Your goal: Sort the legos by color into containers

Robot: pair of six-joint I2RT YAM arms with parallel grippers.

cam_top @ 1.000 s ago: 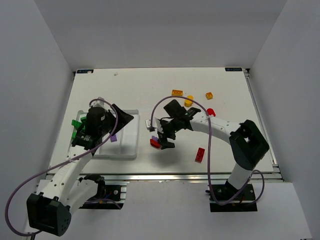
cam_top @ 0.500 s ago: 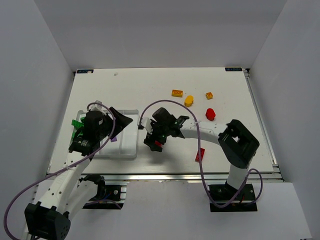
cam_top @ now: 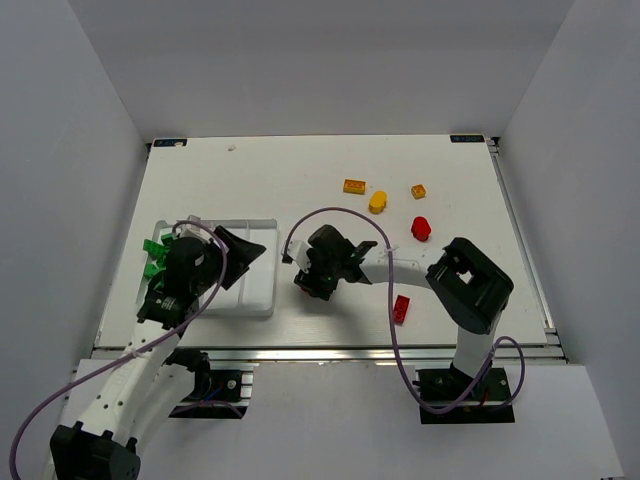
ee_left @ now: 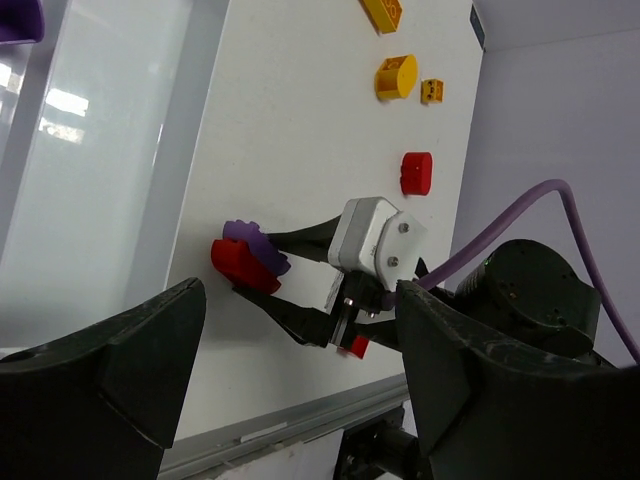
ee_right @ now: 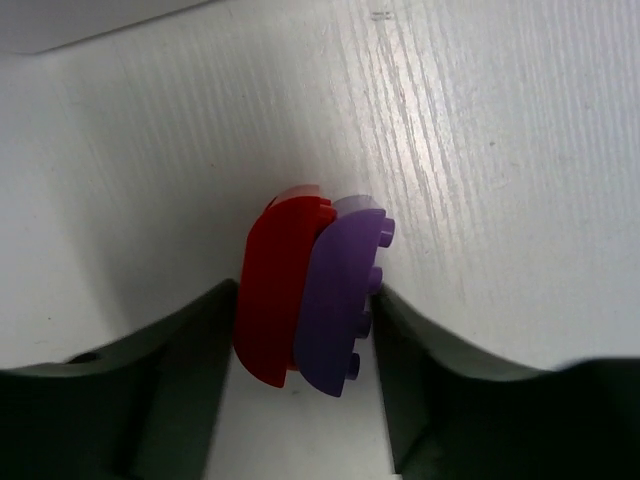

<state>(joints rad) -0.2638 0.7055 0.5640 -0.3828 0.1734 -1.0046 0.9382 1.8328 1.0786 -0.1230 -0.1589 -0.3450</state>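
A red lego (ee_right: 275,300) and a purple lego (ee_right: 335,300) stand pressed together on the table, just right of the white tray (cam_top: 262,312). My right gripper (ee_right: 305,320) is low over them, one finger against the red side and the other against the purple studs. In the top view the right gripper (cam_top: 308,288) hides the pair. My left gripper (cam_top: 243,258) hangs open over the tray with nothing between its fingers. Green legos (cam_top: 155,255) lie in the tray's leftmost container, and a purple lego (ee_left: 20,20) in another.
Loose legos lie on the table to the right: an orange one (cam_top: 354,186), a yellow round one (cam_top: 378,201), a small yellow-orange one (cam_top: 418,191), a red round one (cam_top: 421,228) and a red brick (cam_top: 401,309) near the front edge.
My right gripper has moved down onto the red and purple pair, and its jaws have closed in on it. My left gripper has drawn back a little over the tray.
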